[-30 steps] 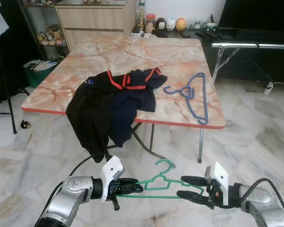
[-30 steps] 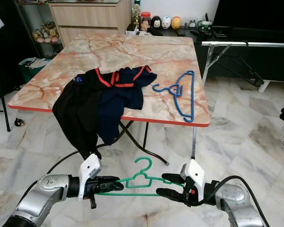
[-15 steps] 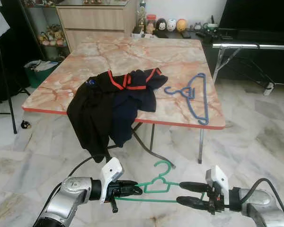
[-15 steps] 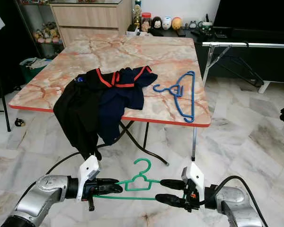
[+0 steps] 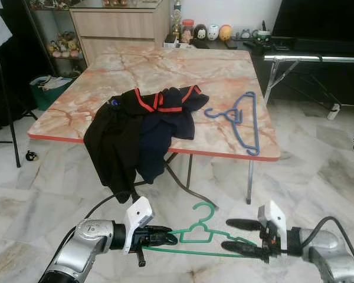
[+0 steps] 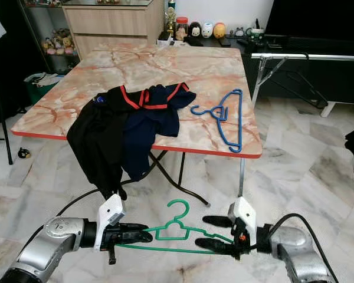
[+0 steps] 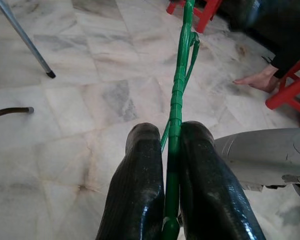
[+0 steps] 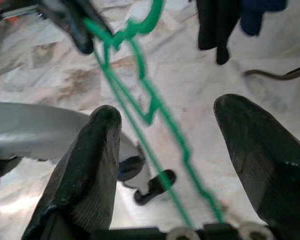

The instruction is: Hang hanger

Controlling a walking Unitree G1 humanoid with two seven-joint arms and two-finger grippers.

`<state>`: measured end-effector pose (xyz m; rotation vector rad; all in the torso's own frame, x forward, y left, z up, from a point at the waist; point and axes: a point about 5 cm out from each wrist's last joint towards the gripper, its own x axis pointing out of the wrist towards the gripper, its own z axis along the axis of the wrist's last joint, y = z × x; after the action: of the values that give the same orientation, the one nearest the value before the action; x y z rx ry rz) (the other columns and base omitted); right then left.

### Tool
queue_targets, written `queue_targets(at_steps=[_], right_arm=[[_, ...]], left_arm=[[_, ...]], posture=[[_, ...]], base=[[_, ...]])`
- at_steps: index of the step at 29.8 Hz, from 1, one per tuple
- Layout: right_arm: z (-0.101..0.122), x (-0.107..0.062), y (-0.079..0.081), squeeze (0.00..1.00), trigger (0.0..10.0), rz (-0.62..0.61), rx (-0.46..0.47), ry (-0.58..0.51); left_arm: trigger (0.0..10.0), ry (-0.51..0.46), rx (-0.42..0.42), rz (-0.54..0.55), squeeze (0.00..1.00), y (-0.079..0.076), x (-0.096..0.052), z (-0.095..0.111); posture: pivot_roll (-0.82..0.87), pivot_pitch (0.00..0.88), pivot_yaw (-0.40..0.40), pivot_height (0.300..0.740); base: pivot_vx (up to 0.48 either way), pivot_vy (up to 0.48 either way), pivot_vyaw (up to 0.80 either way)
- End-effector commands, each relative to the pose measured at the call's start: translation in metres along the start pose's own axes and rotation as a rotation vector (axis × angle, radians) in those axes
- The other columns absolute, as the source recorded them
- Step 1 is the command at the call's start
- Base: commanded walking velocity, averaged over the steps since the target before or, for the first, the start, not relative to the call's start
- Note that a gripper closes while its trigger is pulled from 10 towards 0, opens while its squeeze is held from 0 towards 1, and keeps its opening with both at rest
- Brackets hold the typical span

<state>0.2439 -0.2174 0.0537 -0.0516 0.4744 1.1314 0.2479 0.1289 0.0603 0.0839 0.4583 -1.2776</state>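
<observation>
A green hanger (image 5: 198,233) hangs level in front of me above the floor, hook up. My left gripper (image 5: 165,237) is shut on its left end; in the left wrist view the green bar (image 7: 176,100) runs out from between the black fingers (image 7: 140,170). My right gripper (image 5: 228,234) stands open around the hanger's right end, with the green wire (image 8: 140,85) passing between its spread fingers (image 8: 90,165). Whether they touch it, I cannot tell. A blue hanger (image 5: 242,118) lies on the marble-patterned table (image 5: 165,71) beside a heap of dark clothes (image 5: 138,132) that drapes over the front edge.
The table's metal legs (image 5: 249,183) are on the tiled floor just beyond the grippers. A wooden cabinet (image 5: 118,26) and a dark TV bench (image 5: 318,44) line the far wall. A person's foot (image 7: 255,80) and red stool legs (image 7: 290,95) are nearby.
The green hanger has sunk slightly and its lower bar now slopes down toward the right gripper, which has barely moved and stays open. The left gripper's hold is unchanged.
</observation>
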Motion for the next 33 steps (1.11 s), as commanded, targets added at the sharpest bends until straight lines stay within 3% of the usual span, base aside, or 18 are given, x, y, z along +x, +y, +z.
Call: queue_targets(at_steps=[1, 6, 14, 29, 33], right_arm=[[0.004, -0.005, -0.006, 0.0, 10.0, -0.044, -0.029, -0.003], [0.005, -0.002, -0.006, 0.0, 10.0, -0.015, -0.017, 0.0], [-0.003, 0.007, 0.011, 0.0, 10.0, 0.181, 0.041, 0.035], [-0.008, 0.014, 0.001, 0.0, 10.0, 0.085, -0.009, 0.075], [-0.007, 0.017, 0.006, 0.0, 10.0, 0.154, 0.014, 0.055]], left_arm=[[10.0, 0.012, 0.013, -0.008, 0.0, 0.0, -0.002, 0.003], [10.0, 0.014, 0.015, -0.013, 0.0, 0.0, -0.002, 0.003], [10.0, 0.019, 0.029, -0.02, 0.0, 0.0, -0.006, 0.008], [10.0, 0.011, 0.053, -0.034, 0.0, -0.002, -0.007, 0.017], [10.0, 0.009, 0.056, -0.036, 0.0, -0.002, -0.006, 0.018]], posture=[[0.07, 0.005, 0.005, 0.74], [0.07, 0.007, 0.003, 0.74], [0.08, 0.013, 0.001, 0.74], [0.09, 0.017, 0.001, 0.74], [0.09, 0.017, 0.001, 0.74]], base=[[0.0, 0.0, 0.0], [0.0, 0.0, 0.0], [0.0, 0.0, 0.0], [0.0, 0.0, 0.0], [0.0, 0.0, 0.0]])
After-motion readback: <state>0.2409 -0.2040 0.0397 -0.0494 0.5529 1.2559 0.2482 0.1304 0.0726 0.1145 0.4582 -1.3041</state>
